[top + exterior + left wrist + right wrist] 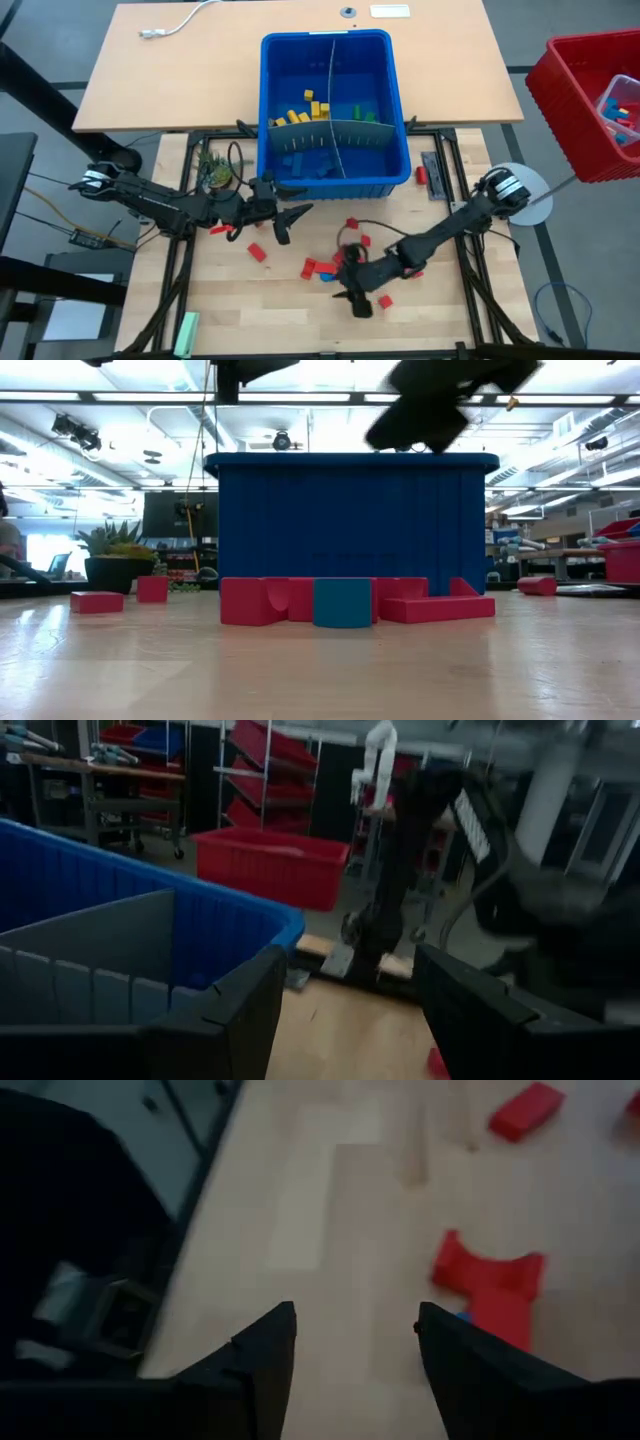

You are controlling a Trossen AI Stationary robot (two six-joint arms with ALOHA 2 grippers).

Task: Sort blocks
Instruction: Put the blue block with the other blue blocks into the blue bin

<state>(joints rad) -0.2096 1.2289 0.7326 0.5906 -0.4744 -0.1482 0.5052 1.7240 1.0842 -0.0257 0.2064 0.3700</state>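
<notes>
Red blocks [322,268]: lying scattered on desk [230,310], six o'clock of bin [335,165]. Right tool [358,300]: gaping empty, hovering beside them. Left tool [285,222]: waiting, wide. Risk: descending jaws nudging neighbouring blocks, scattering the cluster.

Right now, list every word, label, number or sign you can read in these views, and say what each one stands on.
No text can be read in any view.
White rectangular label on the far tan wooden desk: too small to read.
Pale strip on the dark robot arm in the left wrist view: blurred, unreadable.
Big blue plastic bin and small red plastic blocks: no markings visible.
</notes>
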